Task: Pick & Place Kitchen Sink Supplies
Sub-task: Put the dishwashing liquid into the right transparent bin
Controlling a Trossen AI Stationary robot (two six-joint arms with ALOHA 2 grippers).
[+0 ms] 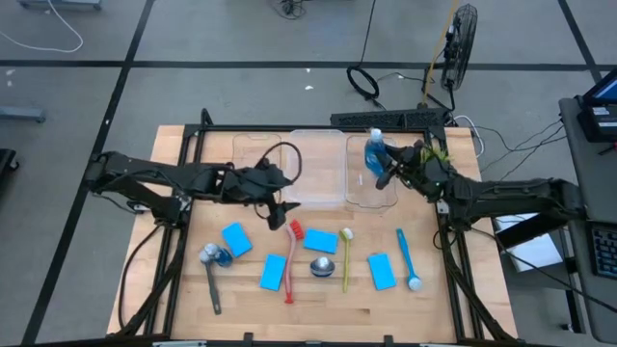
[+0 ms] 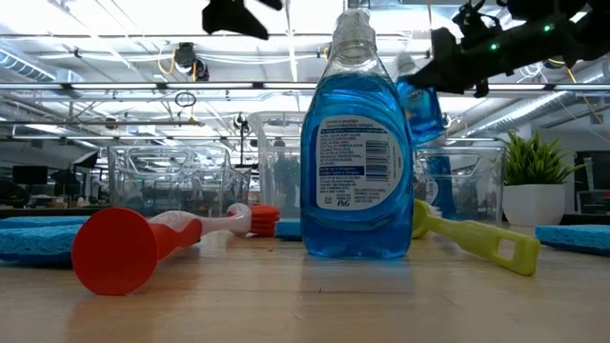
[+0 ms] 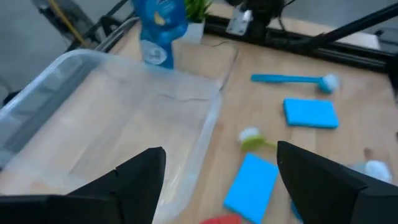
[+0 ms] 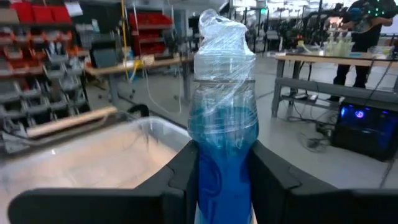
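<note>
A blue bottle [image 4: 224,118] with a clear wrapped top is up in the air over the right clear bin [image 1: 359,188], with my right gripper [image 1: 388,173] shut on it. My left gripper [image 3: 221,180] hovers open above the near rim of the left clear bin [image 3: 112,124], holding nothing. On the table's near half lie several blue sponges [image 1: 236,239], a red brush [image 1: 292,255], a yellow-green brush [image 1: 346,255], a blue brush [image 1: 406,258] and a grey brush [image 1: 210,281]. Another blue bottle [image 2: 355,143] stands upright on its base; a third [image 1: 218,256] stands beside the grey brush. My right gripper pinches the bottle's blue body just below the shoulder [image 4: 222,171] between its two fingers [image 4: 180,171]. They reach in level from the table's right side. The bottle stands about upright in the hold, cap up, lifted clear above the right bin.
Three clear bins sit side by side at the table's far edge. A small green plant [image 2: 536,186] stands at the far right behind the right arm. Bare wood shows at the near edge [image 1: 318,318].
</note>
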